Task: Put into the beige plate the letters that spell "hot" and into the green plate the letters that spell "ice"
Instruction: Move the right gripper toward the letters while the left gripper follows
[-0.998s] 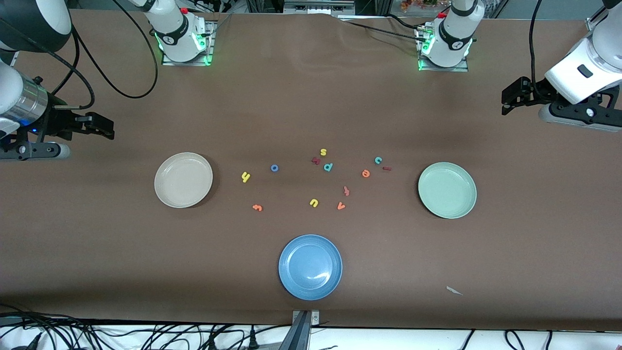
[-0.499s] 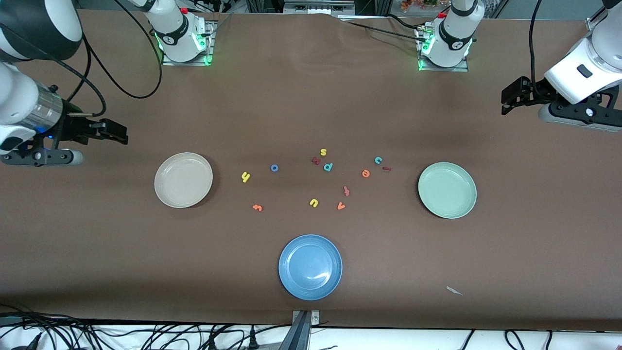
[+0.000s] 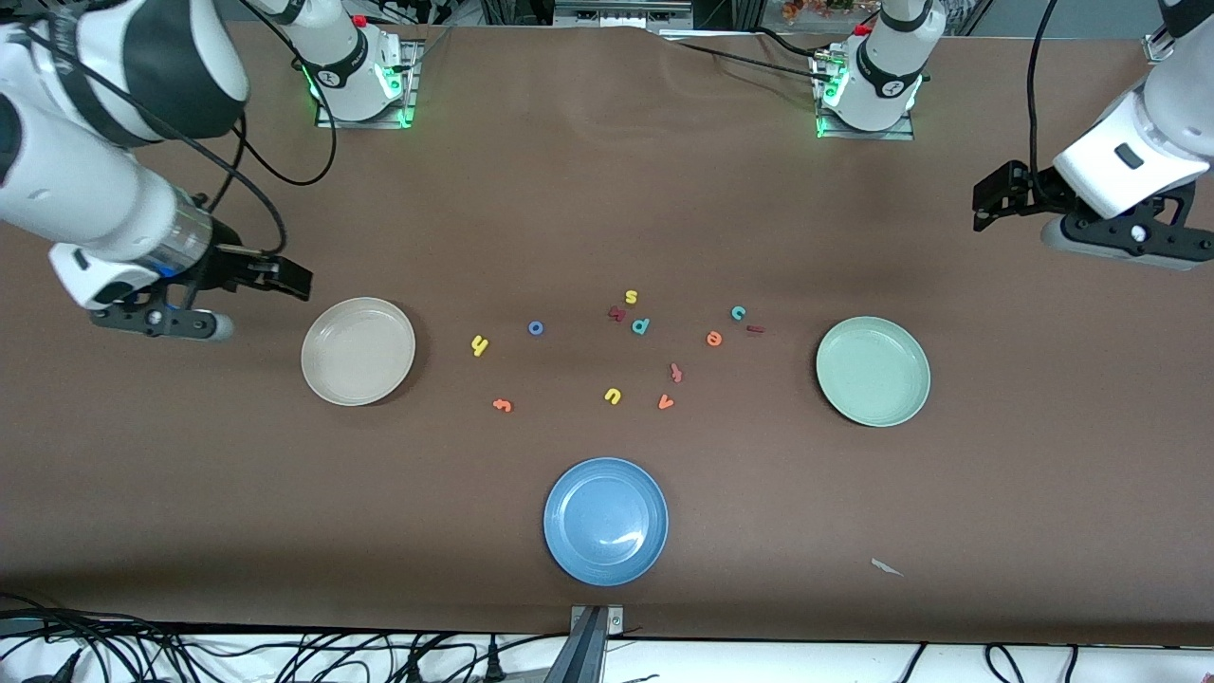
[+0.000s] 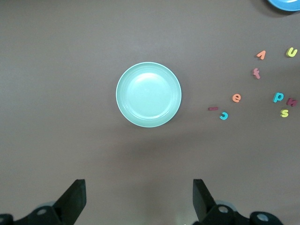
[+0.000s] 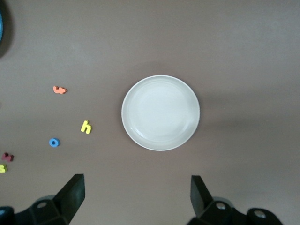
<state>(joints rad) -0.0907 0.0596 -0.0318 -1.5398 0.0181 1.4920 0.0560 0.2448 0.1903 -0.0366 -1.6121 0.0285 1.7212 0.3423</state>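
The beige plate [image 3: 358, 351] [image 5: 161, 112] lies toward the right arm's end, the green plate [image 3: 873, 371] [image 4: 148, 94] toward the left arm's end. Between them lie the yellow h [image 3: 479, 345] [image 5: 86, 126], blue o [image 3: 536, 328] [image 5: 54, 142] and orange t [image 3: 503, 405] [image 5: 59, 90]. Closer to the green plate are the teal c [image 3: 738, 312] [image 4: 224, 116], orange e [image 3: 714, 339] [image 4: 236, 97] and dark red i [image 3: 755, 329] [image 4: 213, 108]. My right gripper [image 3: 289, 280] [image 5: 137, 194] hangs open high above the table near the beige plate. My left gripper [image 3: 991, 201] [image 4: 139, 197] hangs open and empty above the table near the green plate.
A blue plate [image 3: 605, 521] sits near the front edge. Other loose letters lie mid-table: yellow s [image 3: 631, 297], teal p [image 3: 641, 326], yellow u [image 3: 613, 396], orange v [image 3: 666, 402], and two dark red ones [image 3: 676, 372]. A paper scrap [image 3: 887, 567] lies near the front.
The right arm has swung in from the table's end toward the beige plate. The left gripper has shifted only slightly. No letter or plate has moved.
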